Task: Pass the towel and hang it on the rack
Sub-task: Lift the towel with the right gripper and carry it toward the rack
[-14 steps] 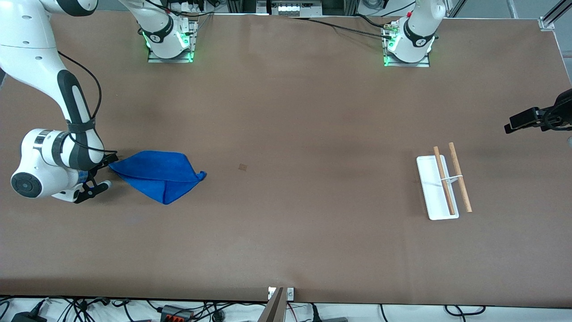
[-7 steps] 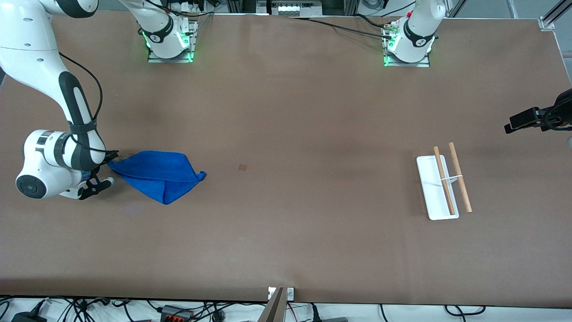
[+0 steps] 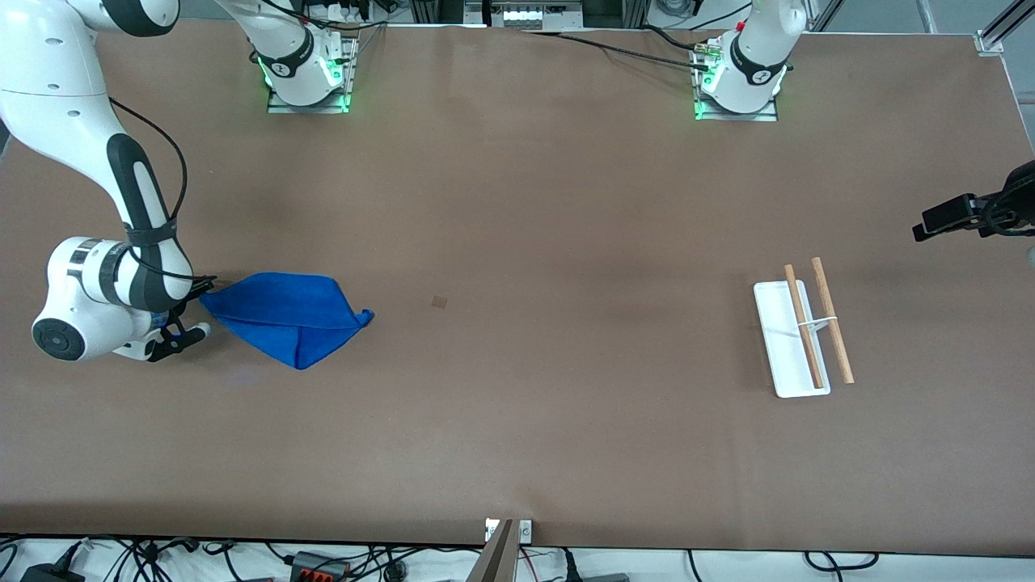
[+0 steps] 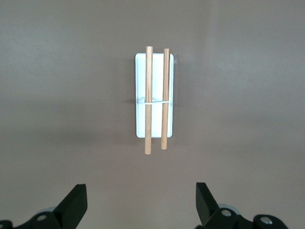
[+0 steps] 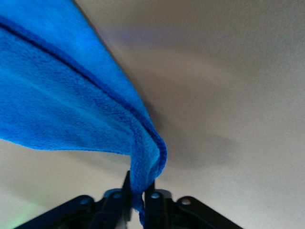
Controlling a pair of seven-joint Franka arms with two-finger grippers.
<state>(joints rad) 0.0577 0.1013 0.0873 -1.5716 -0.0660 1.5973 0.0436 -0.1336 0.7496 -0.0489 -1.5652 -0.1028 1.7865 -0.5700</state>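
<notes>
A wide brown bench carries everything in this scene. Near the bench edge at the right arm's end, the right gripper (image 5: 138, 202) sits low at the surface with its fingers pinched together on one pointed corner of the towel (image 3: 283, 319), a bright blue cloth whose remaining folds lie flat on the bench, spreading toward the middle. The pinch looks thin, catching only the corner's hem, so a good lift would probably be slow and straight up, letting the cloth peel off the bench and hang free before it travels toward the middle for the handover. Between towel and rack the bench holds only a small dark mark (image 3: 439, 302) on its surface. The rack (image 3: 800, 335), a white tray with two wooden rods on a thin wire, stands toward the left arm's end, well apart from the towel. Close to that end's edge, the left gripper (image 4: 138, 210) waits in the air above the bench beside the rack, its fingers spread wide and holding nothing. Nothing appears to stand in the path between them.
</notes>
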